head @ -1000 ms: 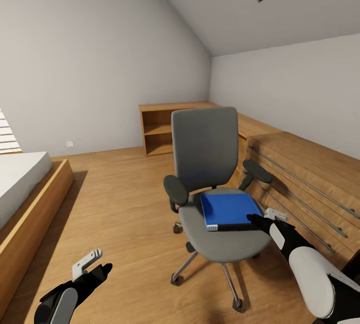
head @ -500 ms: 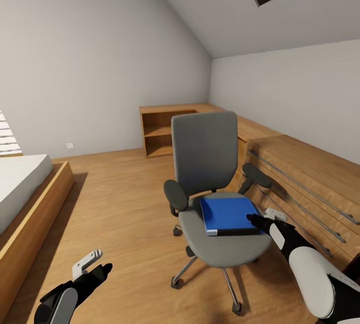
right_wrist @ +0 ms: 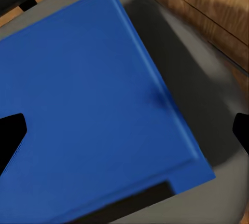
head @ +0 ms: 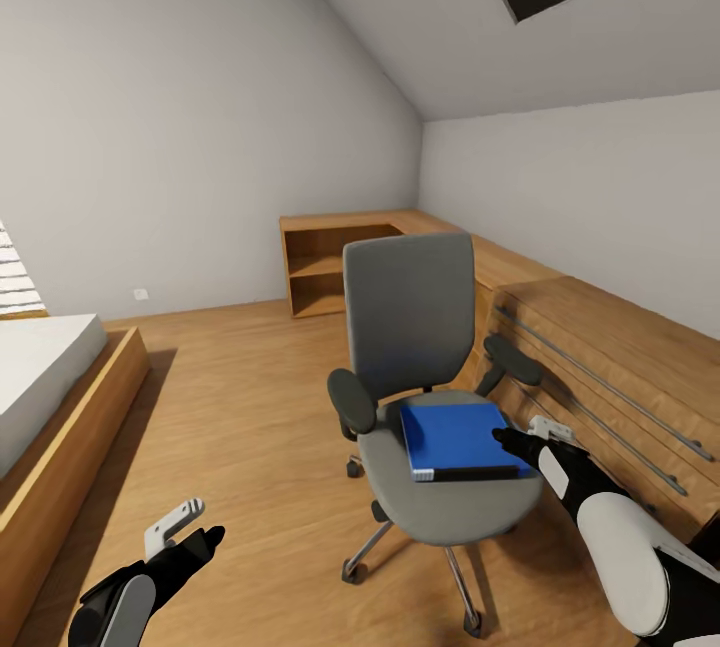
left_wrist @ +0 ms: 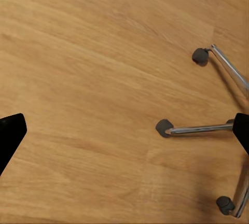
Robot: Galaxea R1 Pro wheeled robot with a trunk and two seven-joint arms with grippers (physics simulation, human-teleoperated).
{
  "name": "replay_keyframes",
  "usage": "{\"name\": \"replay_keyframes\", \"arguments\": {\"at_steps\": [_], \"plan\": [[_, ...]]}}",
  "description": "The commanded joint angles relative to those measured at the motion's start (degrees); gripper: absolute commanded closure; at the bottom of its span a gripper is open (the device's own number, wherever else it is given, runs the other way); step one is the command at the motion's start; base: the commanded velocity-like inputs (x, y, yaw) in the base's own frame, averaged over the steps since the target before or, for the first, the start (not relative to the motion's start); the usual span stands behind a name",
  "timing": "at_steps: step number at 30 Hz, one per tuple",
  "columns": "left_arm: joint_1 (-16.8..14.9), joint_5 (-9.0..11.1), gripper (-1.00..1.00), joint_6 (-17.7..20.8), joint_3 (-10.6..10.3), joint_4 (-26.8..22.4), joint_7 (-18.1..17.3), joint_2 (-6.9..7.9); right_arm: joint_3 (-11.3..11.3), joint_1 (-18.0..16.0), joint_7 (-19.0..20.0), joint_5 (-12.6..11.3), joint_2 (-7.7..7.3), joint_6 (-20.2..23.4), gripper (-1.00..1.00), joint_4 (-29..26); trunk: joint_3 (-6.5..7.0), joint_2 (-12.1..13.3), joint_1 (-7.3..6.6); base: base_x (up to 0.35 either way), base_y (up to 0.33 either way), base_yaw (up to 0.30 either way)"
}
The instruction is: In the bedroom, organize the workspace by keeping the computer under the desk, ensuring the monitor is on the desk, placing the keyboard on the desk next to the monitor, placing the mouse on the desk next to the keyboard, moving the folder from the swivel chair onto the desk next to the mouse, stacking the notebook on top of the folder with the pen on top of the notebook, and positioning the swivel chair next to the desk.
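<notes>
The swivel chair [head: 410, 312] stands in the middle of the room, with its grey seat [head: 455, 512] facing me. The blue folder [head: 455, 437] lies flat on the seat. My right gripper [head: 518, 435] is open at the folder's right edge, above it. In the right wrist view the folder [right_wrist: 93, 105] lies just ahead of the open right gripper [right_wrist: 124, 130], on the grey seat [right_wrist: 207, 105]. My left gripper [head: 192, 527] hangs open, low over the floor to the left of the chair. The left wrist view shows the chrome chair base [left_wrist: 207, 128]. The desk, monitor, keyboard, mouse, notebook, pen and computer are out of view.
A low oak shelving unit [head: 325, 272] stands against the back wall. A wooden drawer unit [head: 610, 357] runs along the right wall, close behind the chair. A bed on a wooden frame [head: 50, 397] is at the left. Wood floor [head: 240, 407] lies between the bed and the chair.
The whole picture has shifted down a little, so the camera has moved. Both arms keep the same pose and both grippers stay open.
</notes>
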Motion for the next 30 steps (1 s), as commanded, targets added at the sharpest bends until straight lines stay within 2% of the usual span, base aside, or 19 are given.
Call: {"name": "replay_keyframes", "arguments": {"at_steps": [1,5,7,10,15,17,19,22,30], "plan": [[-0.04,0.61,-1.00,0.20,0.08,-0.08,0.46,-0.04,-0.46,-0.03,0.41,0.71,0.04,0.31,-1.00,-0.10,0.13,0.39,-0.23,0.000,0.000,0.000],[-0.04,0.58,-1.00,0.22,0.08,-0.08,0.50,-0.04,-0.43,-0.03,0.58,0.94,0.14,0.28,-1.00,-0.09,0.84,1.99,-1.11,0.000,0.000,0.000],[-0.04,0.55,-1.00,0.24,0.08,-0.08,0.54,-0.04,-0.40,-0.03,0.65,1.10,0.51,0.04,-1.00,-0.16,0.84,1.99,-1.11,0.000,0.000,0.000],[-0.04,0.53,-1.00,0.26,0.08,-0.08,0.59,-0.04,-0.36,-0.03,0.70,3.09,1.82,-2.47,-1.00,-0.25,0.84,1.99,-1.11,0.000,0.000,0.000],[-0.04,0.52,-1.00,0.27,0.03,-0.08,0.62,-0.04,-0.37,-0.03,0.53,10.21,4.66,-6.83,-1.00,-0.20,0.84,1.99,-1.11,0.000,0.000,0.000],[-0.04,0.43,-1.00,0.23,-0.09,0.51,0.60,-0.09,-0.37,0.03,0.30,16.20,7.08,-9.50,-1.00,-0.14,0.84,1.99,-1.11,0.000,0.000,0.000],[-0.04,0.39,-1.00,0.21,-0.18,0.91,0.58,-0.11,-0.37,0.13,0.27,18.48,8.09,-10.69,-1.00,-0.12,0.84,1.99,-1.11,0.000,0.000,0.000],[-0.04,0.36,-1.00,0.19,-0.24,1.16,0.57,-0.12,-0.37,0.30,0.35,19.87,8.77,-11.42,-1.00,-0.07,0.84,1.99,-1.11,0.000,0.000,0.000],[-0.04,0.34,-1.00,0.17,-0.25,1.33,0.54,-0.14,-0.45,0.40,0.53,20.52,9.55,-11.82,-1.00,-0.01,0.84,1.99,-1.11,0.000,0.000,0.000]]}}
